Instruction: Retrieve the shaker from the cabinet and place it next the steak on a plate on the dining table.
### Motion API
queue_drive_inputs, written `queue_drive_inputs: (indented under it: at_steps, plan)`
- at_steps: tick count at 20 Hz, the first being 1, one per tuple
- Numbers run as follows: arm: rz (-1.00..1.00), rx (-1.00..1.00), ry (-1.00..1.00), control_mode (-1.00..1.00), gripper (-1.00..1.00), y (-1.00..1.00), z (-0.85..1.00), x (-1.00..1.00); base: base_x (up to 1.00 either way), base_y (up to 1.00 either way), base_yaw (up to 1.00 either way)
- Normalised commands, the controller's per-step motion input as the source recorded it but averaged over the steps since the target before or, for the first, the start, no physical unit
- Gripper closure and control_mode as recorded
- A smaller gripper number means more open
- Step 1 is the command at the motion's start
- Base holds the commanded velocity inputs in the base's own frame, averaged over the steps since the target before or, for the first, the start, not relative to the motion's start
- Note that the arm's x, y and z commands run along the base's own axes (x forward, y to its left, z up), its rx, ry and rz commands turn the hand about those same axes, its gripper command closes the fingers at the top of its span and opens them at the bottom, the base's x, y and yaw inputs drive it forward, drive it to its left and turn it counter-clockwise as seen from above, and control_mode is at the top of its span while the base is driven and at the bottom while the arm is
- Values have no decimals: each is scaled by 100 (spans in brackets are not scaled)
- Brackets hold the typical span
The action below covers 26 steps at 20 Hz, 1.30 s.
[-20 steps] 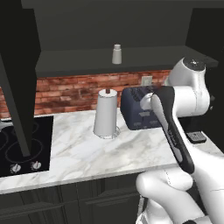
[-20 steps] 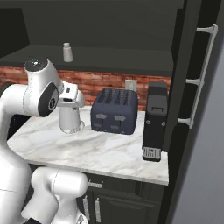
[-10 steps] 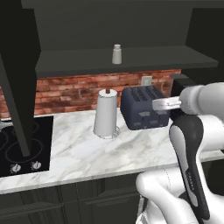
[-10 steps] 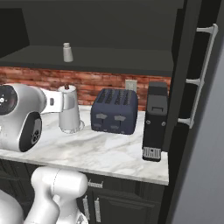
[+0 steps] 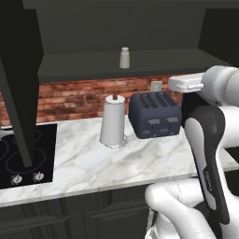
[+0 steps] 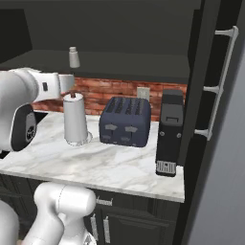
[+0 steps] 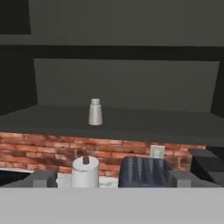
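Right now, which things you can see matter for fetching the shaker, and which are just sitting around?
For the job:
shaker, standing upright on the shelf
cabinet, open, its dark shelf holding the shaker

Just sitting around:
paper-towel roll on the marbled counter
toaster beside it
coffee machine
cooktop
brick backsplash

Our two base views look forward and down from behind the arm, left and right, sharing the toaster [image 5: 154,114] [image 6: 125,121]; our hand view faces the same wall level and from closer in, with the toaster [image 7: 145,172] at its lower edge.
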Motion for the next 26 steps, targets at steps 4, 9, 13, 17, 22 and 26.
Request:
queue_drive_inputs:
  at_steps: [4,9,13,17,22,26]
  plan:
    - [0,-1,-15,-100,-100,8,52,2,0,0,0]
    - [0,-3,-6,-100,-100,20,30,8,0,0,0]
    - [0,-7,10,-100,-100,30,26,15,0,0,0]
    - [0,-10,20,-100,-100,32,18,31,0,0,0]
    - [0,-4,11,-100,-100,11,4,34,0,0,0]
    - [0,0,0,-100,-100,0,-4,18,0,0,0]
